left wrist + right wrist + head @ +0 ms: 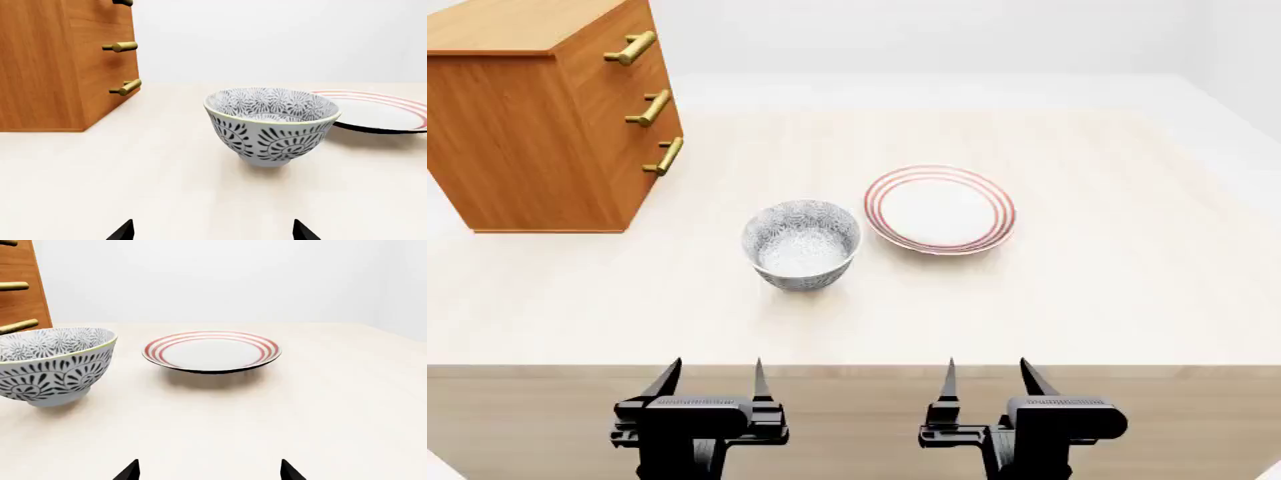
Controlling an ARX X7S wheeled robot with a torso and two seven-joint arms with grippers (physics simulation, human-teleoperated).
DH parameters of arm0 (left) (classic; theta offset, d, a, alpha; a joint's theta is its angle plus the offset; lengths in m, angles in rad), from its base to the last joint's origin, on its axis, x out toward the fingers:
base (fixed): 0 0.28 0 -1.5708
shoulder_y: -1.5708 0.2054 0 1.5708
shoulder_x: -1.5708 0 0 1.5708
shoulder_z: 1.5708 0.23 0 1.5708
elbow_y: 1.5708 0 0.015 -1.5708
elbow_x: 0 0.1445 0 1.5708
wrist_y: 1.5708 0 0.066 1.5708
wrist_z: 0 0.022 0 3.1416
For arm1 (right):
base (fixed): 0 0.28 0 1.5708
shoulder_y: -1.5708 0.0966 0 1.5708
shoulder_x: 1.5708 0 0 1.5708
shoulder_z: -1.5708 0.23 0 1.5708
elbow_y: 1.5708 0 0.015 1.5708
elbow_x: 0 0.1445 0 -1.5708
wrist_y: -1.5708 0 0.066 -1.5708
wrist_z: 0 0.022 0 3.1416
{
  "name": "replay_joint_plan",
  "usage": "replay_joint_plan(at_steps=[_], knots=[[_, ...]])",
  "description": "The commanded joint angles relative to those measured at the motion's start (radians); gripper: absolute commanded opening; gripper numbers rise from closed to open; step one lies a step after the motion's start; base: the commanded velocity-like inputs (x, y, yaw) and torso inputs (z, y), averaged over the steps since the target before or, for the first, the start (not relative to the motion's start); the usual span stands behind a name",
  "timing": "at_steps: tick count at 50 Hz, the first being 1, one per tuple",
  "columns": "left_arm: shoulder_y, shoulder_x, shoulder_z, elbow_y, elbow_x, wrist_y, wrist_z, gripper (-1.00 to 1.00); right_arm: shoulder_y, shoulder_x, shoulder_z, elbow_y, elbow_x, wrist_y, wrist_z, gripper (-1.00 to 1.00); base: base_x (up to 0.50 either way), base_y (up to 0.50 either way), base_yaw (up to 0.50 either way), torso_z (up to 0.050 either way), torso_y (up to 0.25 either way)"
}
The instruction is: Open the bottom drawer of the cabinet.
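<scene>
1. Pale worktop (1121, 290) carries the cabinet (534, 130) at far left.
2. Its bottom drawer (651, 175) shows a horizontal handle (669, 156), ahead-left of my left tool (713, 378).
3. Left tool and right tool (986, 376) both gape empty; the left is nearer.

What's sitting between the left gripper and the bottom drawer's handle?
Mostly bare table. In the head view, the patterned bowl stands just right of the line from the left gripper to the handle.

The head camera looks down from behind the table's (1121, 300) near edge. Each wrist camera sits low and looks level across the tabletop, near the bowl (270, 125). All three views share the bowl, the plate (211, 351) and the cabinet (541, 120).
</scene>
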Motion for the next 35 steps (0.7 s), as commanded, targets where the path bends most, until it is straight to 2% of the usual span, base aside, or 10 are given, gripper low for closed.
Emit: replay_joint_plan(at_steps=[1, 7, 21, 29, 31, 33, 34, 35], knots=[[-0.001, -0.016, 0.013, 0.007, -0.031, -0.013, -0.011, 1.0, 0.002, 0.015, -0.013, 0.002, 0.017, 0.014, 0.026, 1.0, 0.0, 0.0, 0.0, 0.0, 0.0], [-0.002, -0.035, 0.042, -0.006, -0.042, -0.005, -0.039, 1.0, -0.001, 0.039, -0.049, 0.0, 0.009, 0.012, 0.057, 1.0, 0.0, 0.02, 0.0, 0.0, 0.0], [-0.009, -0.06, 0.07, -0.027, -0.06, 0.003, -0.08, 1.0, -0.004, 0.061, -0.085, -0.013, 0.02, 0.023, 0.102, 1.0, 0.0, 0.5, 0.0, 0.0, 0.0], [-0.012, -0.072, 0.079, -0.021, -0.077, -0.006, -0.091, 1.0, -0.006, 0.069, -0.088, -0.027, 0.05, 0.021, 0.113, 1.0, 0.0, 0.02, 0.0, 0.0, 0.0], [-0.017, -0.081, 0.087, 0.022, -0.089, -0.071, -0.083, 1.0, -0.004, 0.074, -0.098, -0.062, 0.036, 0.064, 0.124, 1.0, 0.0, 0.0, 0.0, 0.0, 0.0], [-0.023, -0.091, 0.089, 0.108, -0.091, -0.151, -0.093, 1.0, 0.002, 0.084, -0.102, -0.173, 0.016, 0.175, 0.141, 1.0, 0.0, 0.0, 0.0, 0.0, 0.0], [-0.039, -0.104, 0.08, 0.238, -0.124, -0.285, -0.093, 1.0, 0.008, 0.098, -0.1, -0.323, 0.021, 0.3, 0.135, 1.0, 0.0, 0.0, 0.0, 0.0, 0.0], [-0.046, -0.111, 0.082, 0.289, -0.12, -0.331, -0.103, 1.0, 0.012, 0.102, -0.1, -0.374, 0.015, 0.329, 0.142, 1.0, 0.0, 0.0, 0.0, 0.0, 0.0]])
